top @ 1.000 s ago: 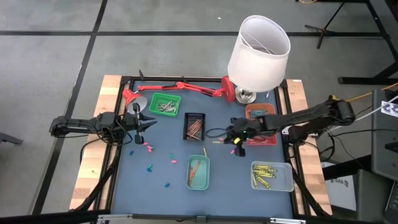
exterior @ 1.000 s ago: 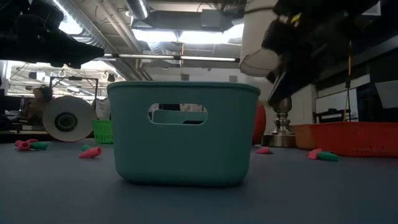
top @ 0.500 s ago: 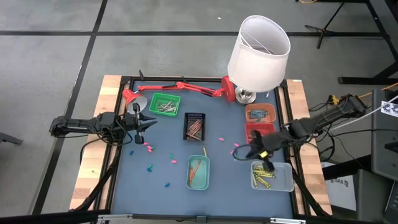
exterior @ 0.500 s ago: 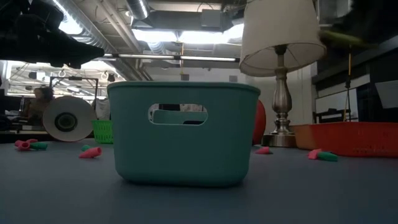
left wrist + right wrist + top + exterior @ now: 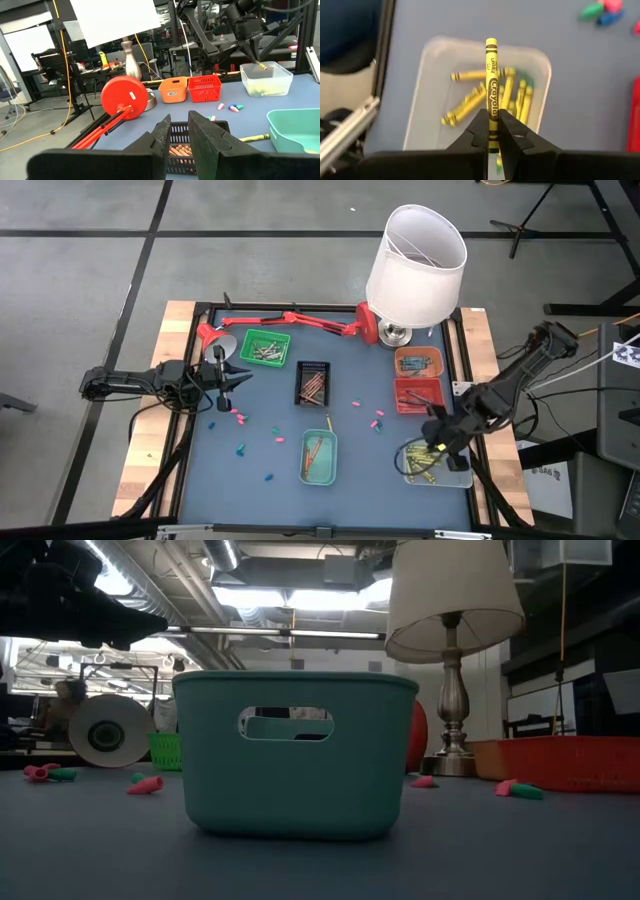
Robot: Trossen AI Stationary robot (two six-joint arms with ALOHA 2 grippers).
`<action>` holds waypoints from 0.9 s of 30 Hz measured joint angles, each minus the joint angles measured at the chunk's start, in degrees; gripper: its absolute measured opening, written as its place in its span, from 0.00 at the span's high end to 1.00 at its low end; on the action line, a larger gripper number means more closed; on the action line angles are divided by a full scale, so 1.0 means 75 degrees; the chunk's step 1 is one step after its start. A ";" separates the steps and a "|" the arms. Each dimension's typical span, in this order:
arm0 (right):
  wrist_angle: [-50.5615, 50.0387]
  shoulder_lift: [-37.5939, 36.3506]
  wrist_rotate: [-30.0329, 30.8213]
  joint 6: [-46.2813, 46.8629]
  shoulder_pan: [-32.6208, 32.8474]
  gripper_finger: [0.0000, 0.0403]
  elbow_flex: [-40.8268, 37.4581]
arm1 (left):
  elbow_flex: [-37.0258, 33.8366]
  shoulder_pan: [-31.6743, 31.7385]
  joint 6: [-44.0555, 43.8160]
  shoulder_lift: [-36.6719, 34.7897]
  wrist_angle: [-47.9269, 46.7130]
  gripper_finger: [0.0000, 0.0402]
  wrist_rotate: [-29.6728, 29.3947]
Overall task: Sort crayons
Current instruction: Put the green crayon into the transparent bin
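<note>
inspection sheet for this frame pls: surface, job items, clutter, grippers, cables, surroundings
Surface: blue-grey mat in a wood-edged frame.
Job's things: yellow crayon held over the clear tray of yellow crayons; brown ones in the black tray; loose pink, green and blue pieces on the mat; one yellow crayon lies beside the teal tray.
Clutter: red desk lamp, white-shaded table lamp.
Grippers: right gripper shut on the yellow crayon above the clear tray; left gripper parked at the mat's left edge, fingers nearly together, empty.
Cables: wiring along both arms, yellow cord at right.
Surroundings: workshop with racks; no person seen.
</note>
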 joint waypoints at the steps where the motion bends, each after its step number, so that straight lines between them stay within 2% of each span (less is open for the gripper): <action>1: -0.0155 -0.0001 -0.0002 0.0100 0.0089 0.96 0.0000 | 0.0000 0.0003 0.0000 0.0002 0.0002 0.87 0.0000; 8: -0.1048 0.0002 0.0000 0.0565 0.0464 0.96 0.0000 | 0.0000 0.0003 0.0000 0.0000 0.0003 0.87 0.0000; 19: -0.1104 0.0019 -0.0003 0.0542 0.0445 0.95 0.0000 | 0.0000 0.0000 0.0000 0.0003 0.0000 0.87 0.0000; 22: -0.1112 0.0019 -0.0001 0.0544 0.0443 0.91 0.0000 | 0.0000 0.0001 0.0000 0.0000 0.0001 0.87 0.0000; 27: -0.1112 0.0019 0.0015 0.0501 0.0442 0.77 0.0000 | 0.0000 0.0003 0.0000 0.0003 0.0000 0.87 0.0000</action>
